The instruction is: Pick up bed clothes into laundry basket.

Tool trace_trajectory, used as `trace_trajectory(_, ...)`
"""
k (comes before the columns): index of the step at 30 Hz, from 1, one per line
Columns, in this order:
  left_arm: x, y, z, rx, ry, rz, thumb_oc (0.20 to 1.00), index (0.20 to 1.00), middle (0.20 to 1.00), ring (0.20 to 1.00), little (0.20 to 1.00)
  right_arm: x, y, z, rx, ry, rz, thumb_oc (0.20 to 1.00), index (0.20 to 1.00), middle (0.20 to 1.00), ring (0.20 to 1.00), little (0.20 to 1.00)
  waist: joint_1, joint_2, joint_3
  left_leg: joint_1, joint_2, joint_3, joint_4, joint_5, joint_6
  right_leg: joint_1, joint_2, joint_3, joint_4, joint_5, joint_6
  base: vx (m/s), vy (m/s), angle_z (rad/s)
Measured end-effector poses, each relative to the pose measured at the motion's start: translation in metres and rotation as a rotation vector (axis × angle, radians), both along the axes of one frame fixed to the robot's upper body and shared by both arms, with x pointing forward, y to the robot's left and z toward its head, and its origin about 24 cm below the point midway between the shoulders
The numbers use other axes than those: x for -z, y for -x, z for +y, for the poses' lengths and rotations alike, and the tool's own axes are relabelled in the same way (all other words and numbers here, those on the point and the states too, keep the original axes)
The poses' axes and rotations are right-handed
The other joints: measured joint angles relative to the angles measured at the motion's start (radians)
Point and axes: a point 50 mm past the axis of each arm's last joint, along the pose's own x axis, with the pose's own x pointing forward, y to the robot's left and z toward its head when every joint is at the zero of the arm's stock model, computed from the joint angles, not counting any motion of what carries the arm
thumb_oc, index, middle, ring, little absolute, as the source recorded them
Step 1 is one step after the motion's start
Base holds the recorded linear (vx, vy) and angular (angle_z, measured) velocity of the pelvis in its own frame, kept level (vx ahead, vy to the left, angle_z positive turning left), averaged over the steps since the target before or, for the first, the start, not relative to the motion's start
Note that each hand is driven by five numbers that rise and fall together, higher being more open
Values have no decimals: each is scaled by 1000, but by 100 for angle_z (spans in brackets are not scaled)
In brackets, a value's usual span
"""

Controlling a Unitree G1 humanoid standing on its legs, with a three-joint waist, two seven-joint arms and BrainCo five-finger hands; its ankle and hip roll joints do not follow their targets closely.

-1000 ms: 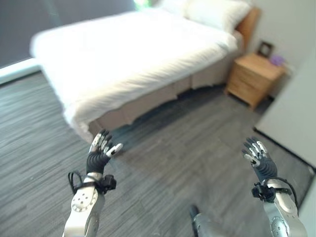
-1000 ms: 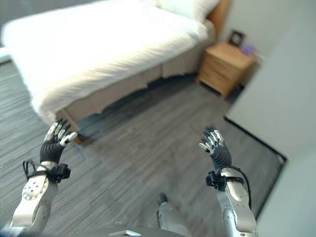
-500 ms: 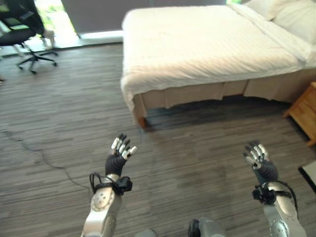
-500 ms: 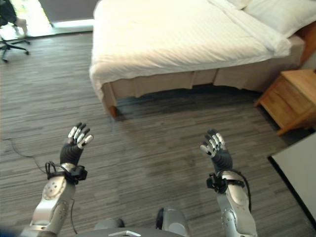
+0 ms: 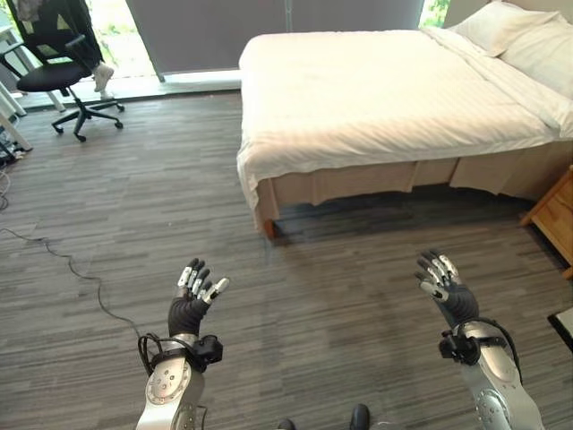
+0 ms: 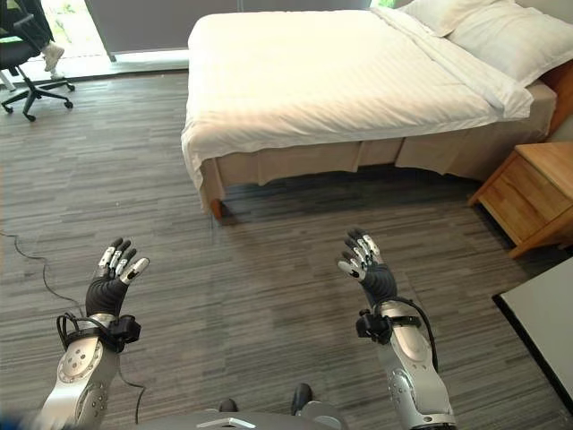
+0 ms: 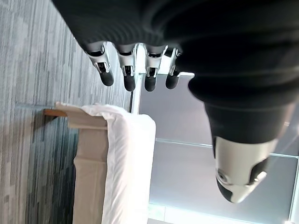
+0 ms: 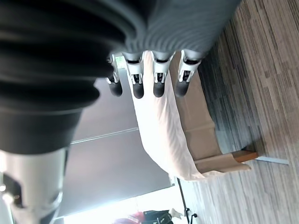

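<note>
Since the earlier frame the whole view has swung (camera motion, not the furniture): the bed [image 5: 394, 98] now lies square ahead with its foot corner toward the robot, and both hands sit at about the same height, turned but with their fingers still spread.

Left hand [image 5: 190, 305]: fingers [image 7: 127, 74] straight and spread wide, thumb apart, holding nothing; raised palm-inward above the floor [image 5: 295, 296], short of the bed's foot corner.

Right hand [image 6: 369, 269]: fingers [image 8: 159, 74] likewise straight and spread, holding nothing; raised over the floor in front of the bed's near side, well apart from it.

Bed clothes: white cover [image 6: 340, 81] lies smooth over the mattress, hanging down at the foot end; pillows [image 6: 483, 40] at the head end. Neither hand touches them.

Beside the bed's head end stands a wooden nightstand [image 6: 528, 193]. Beyond the bed's foot, an office chair [image 5: 54, 76] with a person's leg and shoe [image 5: 100, 76] showing by it.
</note>
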Motion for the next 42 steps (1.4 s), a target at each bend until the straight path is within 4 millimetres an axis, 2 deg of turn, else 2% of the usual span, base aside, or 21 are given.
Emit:
trace_trajectory(3,0,0,0,-2,0,0,1000,1000,1000,1000,1000,2,2,-1,5,0,9,1000,1000,1000,1000,1000,-1,2,-3,24,-8,0,-20,3,5,37,1,-1,-50,24,3,0,12,0)
trace_trajectory(13,4,5,2,-10,0,20,1000,1000,1000,1000,1000,4,4,0,4,1,19,1000,1000,1000,1000,1000,-3,4,-9,30,-8,1,-33,4,6,47,6,-1,-78,34,4,0,3,0)
trace_trajectory(28,5,5,-1,-6,3,23,1000,1000,1000,1000,1000,4,4,0,1,1,20,1000,1000,1000,1000,1000,-7,4,-10,51,-7,29,-43,4,6,50,10,25,-79,35,4,7,4,-5)
trace_trajectory(42,5,4,-3,1,6,25,1000,1000,1000,1000,1000,5,4,3,-10,-1,23,1000,1000,1000,1000,1000,-32,2,-12,63,-6,46,-52,4,6,49,16,44,-80,35,4,3,-1,-3)
